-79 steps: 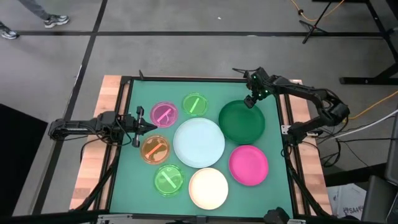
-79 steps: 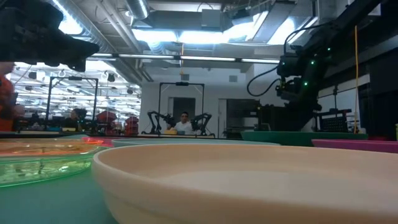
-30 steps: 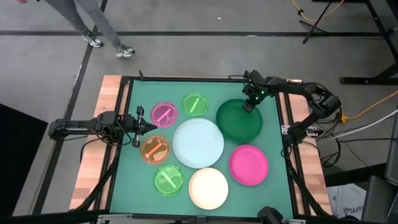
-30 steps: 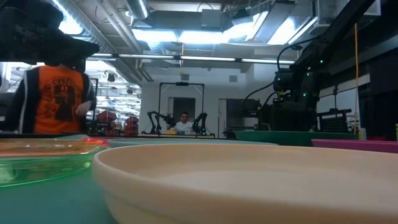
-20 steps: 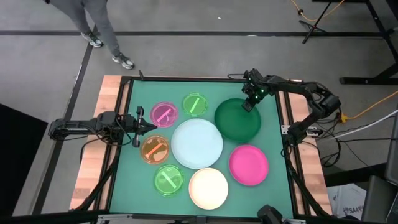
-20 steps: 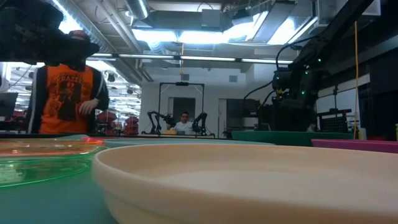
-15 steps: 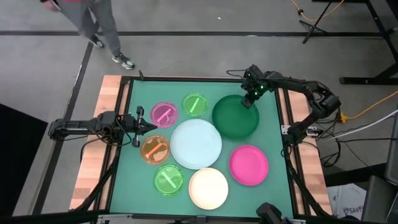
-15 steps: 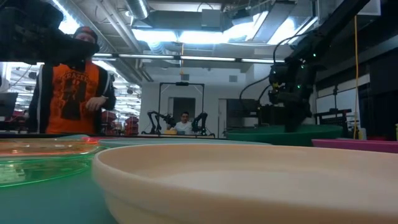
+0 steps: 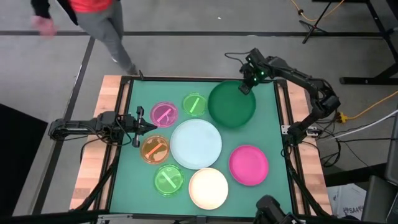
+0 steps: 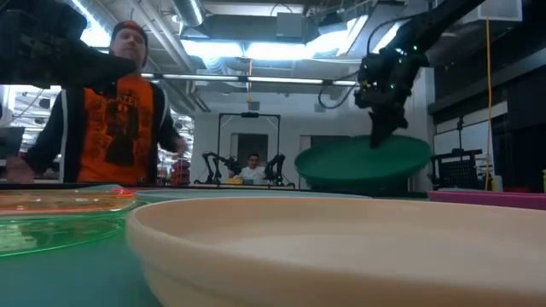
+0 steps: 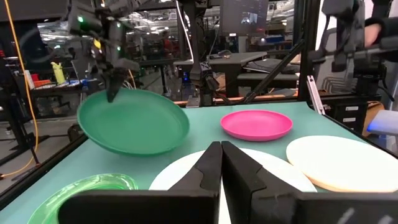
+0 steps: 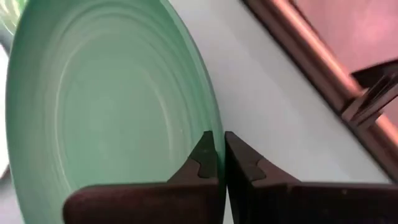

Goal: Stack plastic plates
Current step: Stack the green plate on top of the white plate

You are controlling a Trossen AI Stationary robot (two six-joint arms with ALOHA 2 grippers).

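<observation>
Green plate (image 9: 231,104) hangs clear of the mat, its rim pinched by the right gripper (image 9: 244,88); kept level, it should settle squarely on the white plate (image 9: 196,144) nearby. Left gripper (image 9: 149,127), fingers pressed together, waits.

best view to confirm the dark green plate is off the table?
Low view: the dark green plate hangs clear above the table, pinched by the right hand. Left wrist view shows it tilted; high view hides height; right wrist view shows its face close up.

Dark green plate (image 9: 231,104), formerly flat on table, now airborne in right end effector (image 9: 244,88).
</observation>
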